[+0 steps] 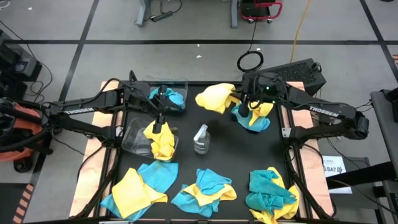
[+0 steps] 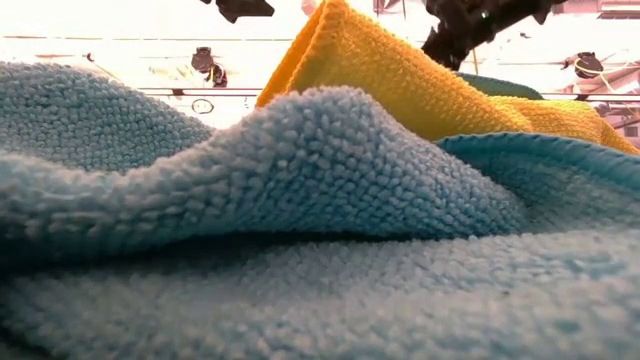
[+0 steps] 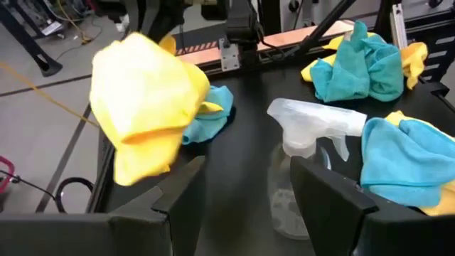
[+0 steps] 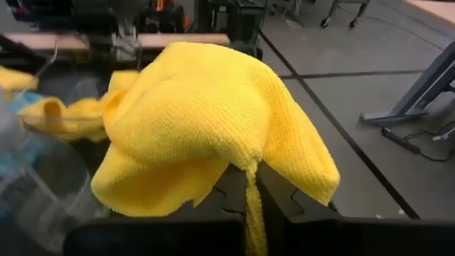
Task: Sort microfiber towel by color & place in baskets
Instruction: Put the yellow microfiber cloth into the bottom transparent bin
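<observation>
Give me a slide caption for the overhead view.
Right tool lifts a yellow towel off a far-side pile; left tool hovers over yellow towels in a clear basket.

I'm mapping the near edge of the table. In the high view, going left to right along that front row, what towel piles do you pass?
Yellow-and-teal pile at the left → teal-and-yellow pile in the middle → mostly teal pile at the right.
</observation>
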### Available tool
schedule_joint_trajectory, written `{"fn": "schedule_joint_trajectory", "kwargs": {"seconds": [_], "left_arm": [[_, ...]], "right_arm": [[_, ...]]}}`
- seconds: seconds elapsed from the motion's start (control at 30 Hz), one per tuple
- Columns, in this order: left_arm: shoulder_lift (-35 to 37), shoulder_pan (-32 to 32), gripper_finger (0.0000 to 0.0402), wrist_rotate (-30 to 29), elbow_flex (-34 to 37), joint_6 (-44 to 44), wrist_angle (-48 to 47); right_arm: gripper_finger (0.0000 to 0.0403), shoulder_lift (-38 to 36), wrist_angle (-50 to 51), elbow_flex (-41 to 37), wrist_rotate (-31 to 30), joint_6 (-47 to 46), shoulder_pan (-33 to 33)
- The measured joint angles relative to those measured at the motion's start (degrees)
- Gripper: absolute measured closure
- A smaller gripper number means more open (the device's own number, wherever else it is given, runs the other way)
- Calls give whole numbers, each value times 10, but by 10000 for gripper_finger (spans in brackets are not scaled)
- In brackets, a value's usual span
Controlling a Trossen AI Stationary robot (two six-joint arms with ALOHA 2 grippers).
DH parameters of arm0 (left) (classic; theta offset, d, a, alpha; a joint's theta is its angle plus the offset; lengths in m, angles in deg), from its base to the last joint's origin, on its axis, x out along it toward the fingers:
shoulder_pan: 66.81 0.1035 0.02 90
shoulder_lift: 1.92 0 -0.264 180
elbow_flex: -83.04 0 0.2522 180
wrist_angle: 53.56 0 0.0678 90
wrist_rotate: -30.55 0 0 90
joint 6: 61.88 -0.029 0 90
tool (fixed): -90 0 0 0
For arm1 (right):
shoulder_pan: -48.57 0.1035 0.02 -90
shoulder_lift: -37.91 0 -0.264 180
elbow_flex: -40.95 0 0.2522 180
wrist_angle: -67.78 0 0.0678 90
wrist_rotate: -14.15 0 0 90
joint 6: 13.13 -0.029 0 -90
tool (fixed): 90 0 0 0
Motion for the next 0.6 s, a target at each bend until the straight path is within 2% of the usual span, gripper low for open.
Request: {"fn": "schedule_joint_trajectory", "kwargs": {"seconds": [0.43,0.5,0.6], "left_arm": [[0,-1,193,-5,0,2,-2],[0,-1,193,-5,0,2,-2],[0,-1,193,-5,0,2,-2]], "right_arm": [[330,47,28,17,-4,17,0],[335,55,39,17,-2,26,0],[365,68,39,17,2,31,0]]}}
